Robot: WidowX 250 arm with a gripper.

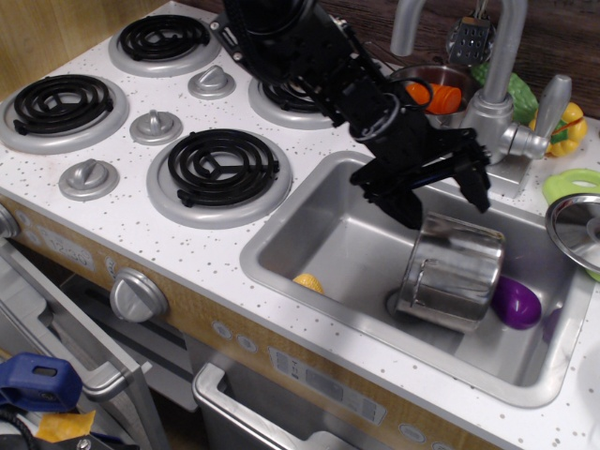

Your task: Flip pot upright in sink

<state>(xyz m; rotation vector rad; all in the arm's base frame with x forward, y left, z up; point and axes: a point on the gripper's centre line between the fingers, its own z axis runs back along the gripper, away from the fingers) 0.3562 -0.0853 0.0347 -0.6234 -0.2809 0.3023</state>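
Note:
The shiny steel pot (450, 274) lies on its side in the grey sink (319, 234), at its right middle. It has one end towards the faucet. Which end is its opening I cannot tell. My black gripper (443, 202) is just above and behind the pot's top edge. Its jaws are spread wide. One finger (408, 211) is at the pot's upper left and the other finger (478, 187) is behind its upper right. They do not clamp the pot.
A purple eggplant (517, 302) lies against the pot's right side. A yellow item (307, 281) lies at the sink's front left. The faucet (497, 103), a small pot with orange food (433, 92) and a steel lid (577, 230) are close by. Burners (221, 169) are to the left.

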